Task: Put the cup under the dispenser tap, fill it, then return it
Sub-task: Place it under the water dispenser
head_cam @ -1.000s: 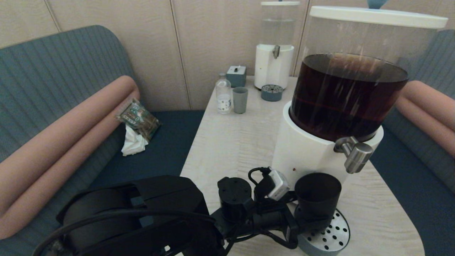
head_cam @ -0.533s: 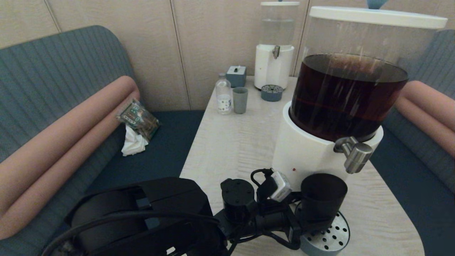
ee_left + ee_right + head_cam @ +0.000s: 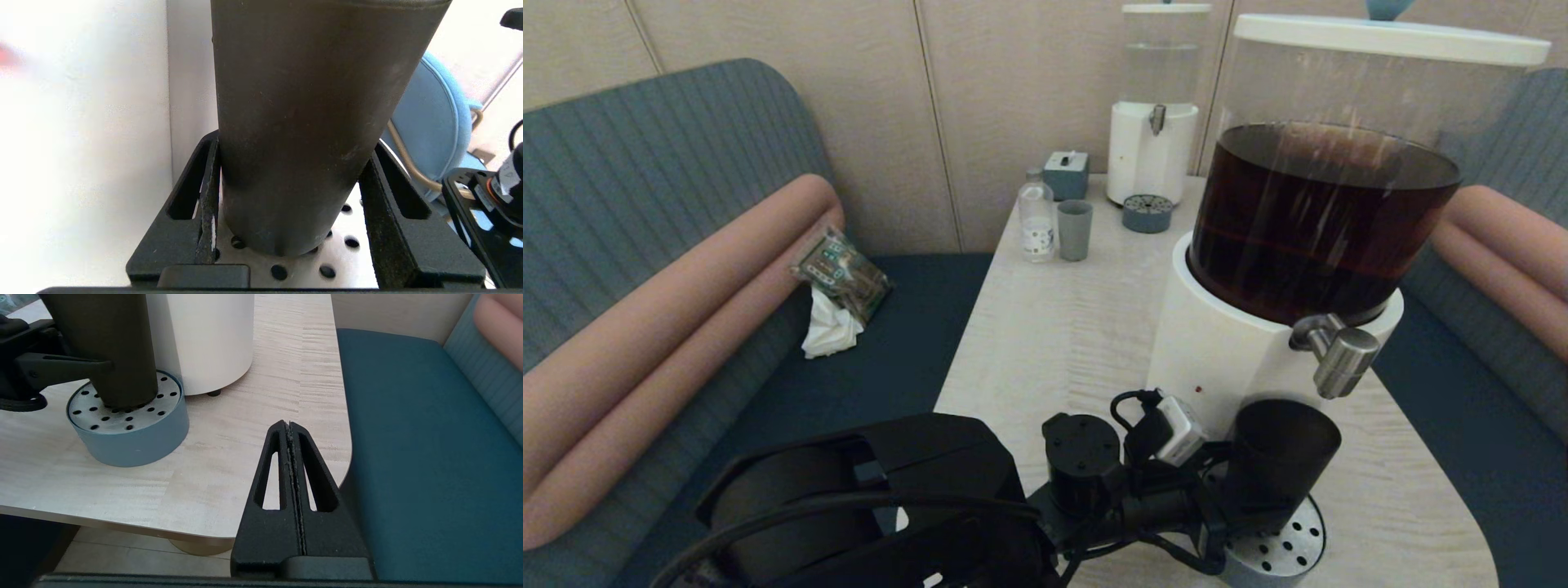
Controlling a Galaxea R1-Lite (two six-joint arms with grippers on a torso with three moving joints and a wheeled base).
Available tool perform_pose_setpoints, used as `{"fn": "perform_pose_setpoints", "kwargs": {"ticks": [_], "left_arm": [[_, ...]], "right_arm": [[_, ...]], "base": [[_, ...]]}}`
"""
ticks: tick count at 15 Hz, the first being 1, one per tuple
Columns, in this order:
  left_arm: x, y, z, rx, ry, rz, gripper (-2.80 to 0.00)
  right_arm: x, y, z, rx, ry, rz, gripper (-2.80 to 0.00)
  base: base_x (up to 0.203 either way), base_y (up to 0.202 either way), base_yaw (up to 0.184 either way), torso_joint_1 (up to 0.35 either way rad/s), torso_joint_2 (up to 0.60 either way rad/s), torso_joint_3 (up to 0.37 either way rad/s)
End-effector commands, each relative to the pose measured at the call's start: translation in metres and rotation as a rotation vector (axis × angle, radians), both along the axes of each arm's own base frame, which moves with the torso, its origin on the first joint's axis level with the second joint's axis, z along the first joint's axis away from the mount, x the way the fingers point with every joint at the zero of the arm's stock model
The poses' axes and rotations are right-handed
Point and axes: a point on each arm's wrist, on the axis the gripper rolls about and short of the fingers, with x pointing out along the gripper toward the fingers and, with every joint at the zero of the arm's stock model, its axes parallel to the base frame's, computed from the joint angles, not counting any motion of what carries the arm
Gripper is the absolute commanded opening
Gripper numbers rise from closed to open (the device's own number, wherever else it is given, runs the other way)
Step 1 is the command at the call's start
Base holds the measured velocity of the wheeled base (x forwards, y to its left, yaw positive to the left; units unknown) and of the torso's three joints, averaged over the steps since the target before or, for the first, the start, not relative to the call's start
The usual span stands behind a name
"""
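On the table (image 3: pixel 1045 327), the left gripper (image 3: pixel 286 192) clamps the cup (image 3: pixel 1282 457) over the drip tray (image 3: pixel 130 445).

Pale wooden table (image 3: pixel 1062 327) with two dispensers, drip trays, small bottle (image 3: pixel 1036 216), grey-green tumbler (image 3: pixel 1075 229).

A matt black finish, faintly scuffed, is shown by the cup (image 3: pixel 302 122). The dispenser tap (image 3: pixel 1342 359) is made of brushed steel with a dull sheen. The drip tray (image 3: pixel 122 416) is topped by perforated matt metal and walled in smooth grey-blue plastic. The worktop (image 3: pixel 1062 327) is surfaced in pale wood grain. Rough, gritty pads are carried by the left gripper's (image 3: pixel 288 212) fingers (image 3: pixel 388 228), moulded in matt black plastic. The bench seat (image 3: pixel 408 457) is covered in teal cloth.
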Motion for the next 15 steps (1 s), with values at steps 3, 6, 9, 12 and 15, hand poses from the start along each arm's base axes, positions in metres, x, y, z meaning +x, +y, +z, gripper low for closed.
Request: {"fn": "perform_pose_setpoints", "kwargs": {"ticks": [3,6,9,12,15], "left_arm": [[0.002,-0.002,-0.004,-0.006,-0.005,-0.004,-2.80],[0.001,-0.001,-0.005,0.001,0.001,-0.004,-2.80],[0.001,-0.001,-0.005,0.000,0.001,0.000,0.00],[-0.003,-0.001,-0.003,0.002,0.006,-0.001,0.00],[-0.009,0.002,0.004,0.001,0.006,0.000,0.00]], "right_arm": [[0.001,0.000,-0.003,0.000,0.008,0.000,-2.80],[0.001,0.000,-0.003,0.000,0.008,0.000,-2.80],[0.001,0.000,-0.003,0.000,0.008,0.000,-2.80],[0.001,0.000,-0.003,0.000,0.008,0.000,-2.80],[0.001,0.000,-0.003,0.000,0.008,0.000,-2.80]], "base": [[0.000,0.000,0.000,0.000,0.00,0.000],[0.000,0.000,0.000,0.000,0.00,0.000],[0.000,0.000,0.000,0.000,0.00,0.000],[0.000,0.000,0.000,0.000,0.00,0.000],[0.000,0.000,0.000,0.000,0.00,0.000]]}}
